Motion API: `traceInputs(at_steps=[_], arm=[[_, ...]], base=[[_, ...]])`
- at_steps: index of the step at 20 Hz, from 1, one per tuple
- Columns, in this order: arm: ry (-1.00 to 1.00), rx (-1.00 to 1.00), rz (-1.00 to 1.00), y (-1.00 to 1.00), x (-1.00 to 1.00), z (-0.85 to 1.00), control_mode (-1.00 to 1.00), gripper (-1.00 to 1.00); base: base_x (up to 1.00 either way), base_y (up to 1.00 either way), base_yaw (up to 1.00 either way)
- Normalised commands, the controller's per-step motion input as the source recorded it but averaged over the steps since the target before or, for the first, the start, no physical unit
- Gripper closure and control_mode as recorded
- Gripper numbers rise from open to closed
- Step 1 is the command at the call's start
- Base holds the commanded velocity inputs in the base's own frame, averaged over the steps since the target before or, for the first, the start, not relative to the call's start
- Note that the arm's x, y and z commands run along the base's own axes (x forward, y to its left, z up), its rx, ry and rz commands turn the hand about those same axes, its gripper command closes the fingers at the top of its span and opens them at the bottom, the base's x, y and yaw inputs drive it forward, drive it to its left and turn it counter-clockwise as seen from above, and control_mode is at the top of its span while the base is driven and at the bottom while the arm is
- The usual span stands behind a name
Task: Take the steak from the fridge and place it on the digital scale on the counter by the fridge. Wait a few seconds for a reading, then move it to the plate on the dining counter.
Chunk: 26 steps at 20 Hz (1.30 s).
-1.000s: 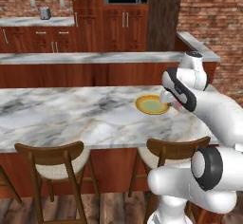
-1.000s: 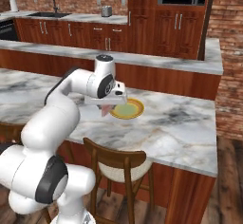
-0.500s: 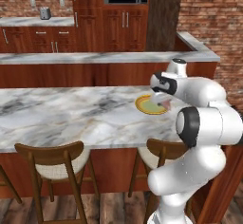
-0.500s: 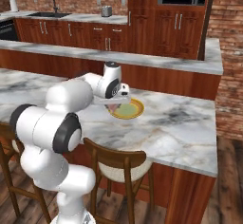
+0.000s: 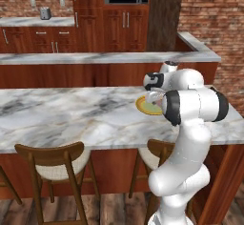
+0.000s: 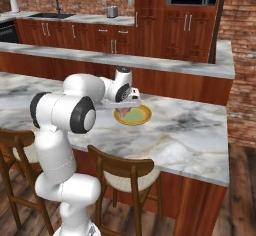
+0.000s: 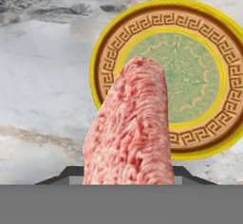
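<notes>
Pinkish-red steak [image 7: 130,128]; plate [image 7: 209,42] yellow-rimmed with brown key-pattern band and green centre; counter [image 7: 42,76] grey-white veined.

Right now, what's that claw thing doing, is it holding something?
Gripper: jaws closed on the steak, holding it above the plate.

Coarse, grainy raw-meat steak [image 7: 130,128], glossy patterned ceramic-looking plate [image 7: 199,42], polished veined marble dining counter [image 7: 42,76].
</notes>
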Motion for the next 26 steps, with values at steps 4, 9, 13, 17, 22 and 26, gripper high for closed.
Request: traceInputs(at_steps=[4,9,13,17,22,26], arm=[[0.00,0.00,0.01,-0.05,0.58,-0.45,-1.00,1.00],[0.00,0.00,0.00,-0.08,0.38,-0.36,-1.00,1.00],[0.00,0.00,0.00,-0.10,0.26,-0.34,-1.00,1.00],[0.00,0.00,0.00,-0.04,0.23,-0.32,-1.00,1.00],[0.00,0.00,0.00,-0.03,0.42,-0.34,-1.00,1.00],[0.00,0.00,0.00,0.00,0.42,-0.25,-1.00,1.00]], base=[[0.00,0.00,0.00],[0.00,0.00,0.00],[0.00,0.00,0.00],[0.00,0.00,0.00],[0.00,0.00,0.00],[0.00,0.00,0.00]])
